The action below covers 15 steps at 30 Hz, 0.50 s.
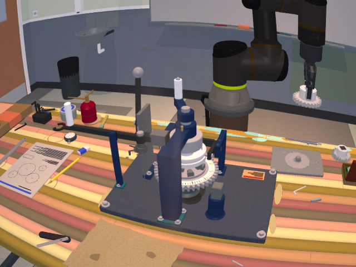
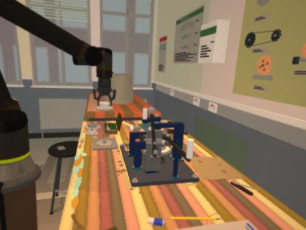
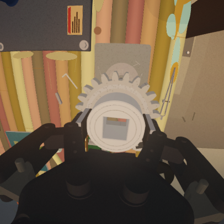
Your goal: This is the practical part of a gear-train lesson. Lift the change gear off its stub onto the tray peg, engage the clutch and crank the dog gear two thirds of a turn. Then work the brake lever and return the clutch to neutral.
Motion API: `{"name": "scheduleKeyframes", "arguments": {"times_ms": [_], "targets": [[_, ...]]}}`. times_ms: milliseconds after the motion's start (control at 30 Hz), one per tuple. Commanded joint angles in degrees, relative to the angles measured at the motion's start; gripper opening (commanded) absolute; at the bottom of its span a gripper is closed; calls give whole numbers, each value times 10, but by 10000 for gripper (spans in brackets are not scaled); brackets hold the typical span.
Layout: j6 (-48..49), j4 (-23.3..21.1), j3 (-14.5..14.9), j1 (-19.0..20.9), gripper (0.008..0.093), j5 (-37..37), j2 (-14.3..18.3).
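Observation:
My gripper point(image 1: 309, 92) carries the white change gear point(image 1: 306, 97) by its hub, high in the air above the right end of the bench. In the wrist camera the gear point(image 3: 117, 110) shows a square bore, and the grey tray point(image 3: 122, 62) lies below it. The tray point(image 1: 296, 160) has a short peg point(image 1: 298, 158) on a round pad. The blue stub point(image 1: 215, 205) on the dark base plate stands empty. The dog gear point(image 1: 189, 176) sits under the clutch stack point(image 1: 188, 140) with its white crank handle point(image 1: 178, 88). The ball-topped lever point(image 1: 138, 86) stands upright behind.
Behind the bench stands my arm's base point(image 1: 230, 100). A second small gear point(image 1: 341, 153) rests right of the tray, next to a dark box point(image 1: 350, 172). Loose keys point(image 1: 299, 190) lie in front of the tray. Oil can point(image 1: 88, 110), spanner and drawing sheet point(image 1: 33, 166) lie at left.

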<state>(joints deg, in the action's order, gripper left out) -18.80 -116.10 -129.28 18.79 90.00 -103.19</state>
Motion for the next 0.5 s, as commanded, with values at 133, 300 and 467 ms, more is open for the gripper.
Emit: {"name": "scheduleKeyframes", "arguments": {"times_ms": [133, 300, 467], "targets": [[0, -3, 0, 0, 80, 0, 1], [0, -9, -4, 0, 80, 0, 3], [0, -18, -9, 0, 80, 0, 7]]}}
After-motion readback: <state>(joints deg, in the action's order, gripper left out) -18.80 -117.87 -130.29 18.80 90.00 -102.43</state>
